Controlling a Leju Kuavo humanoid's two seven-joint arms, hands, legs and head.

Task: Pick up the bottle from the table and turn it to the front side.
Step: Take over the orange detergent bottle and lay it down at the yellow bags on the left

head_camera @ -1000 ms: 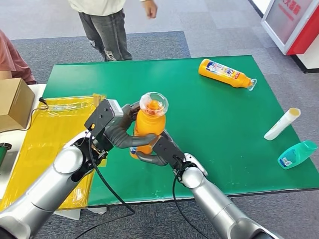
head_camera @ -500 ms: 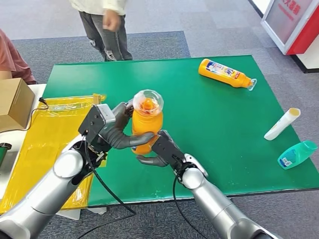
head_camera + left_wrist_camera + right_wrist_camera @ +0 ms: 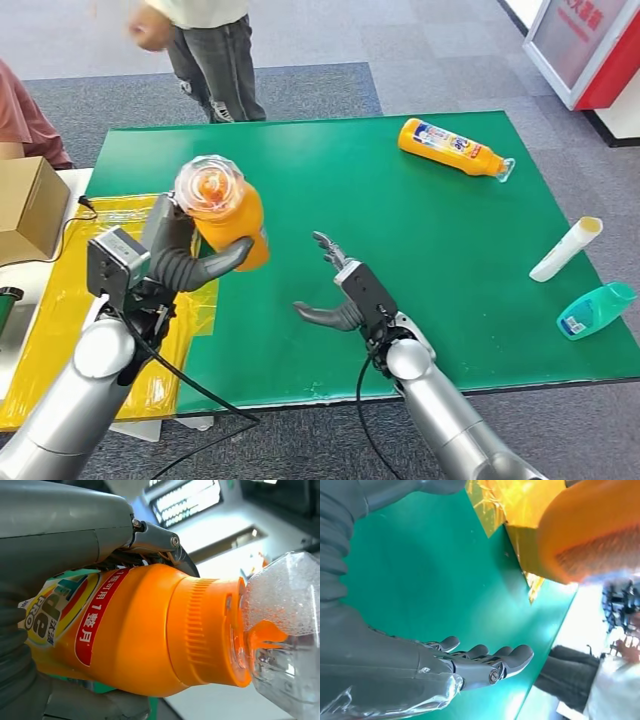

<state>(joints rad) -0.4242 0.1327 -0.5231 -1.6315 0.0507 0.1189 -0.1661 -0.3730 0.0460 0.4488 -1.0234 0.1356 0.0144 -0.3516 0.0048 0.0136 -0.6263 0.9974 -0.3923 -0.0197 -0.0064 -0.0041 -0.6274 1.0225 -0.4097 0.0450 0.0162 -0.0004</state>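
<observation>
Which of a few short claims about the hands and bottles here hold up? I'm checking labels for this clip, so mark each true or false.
1. The left hand holds the orange bottle clear of the green table. True.
2. The right hand also grips that bottle. False: it is open, apart from the bottle, over the table.
3. The held bottle has a clear cap. True.
4. The second orange bottle stands upright. False: it lies on its side at the table's far end.
5. A person stands beyond the table. True.
</observation>
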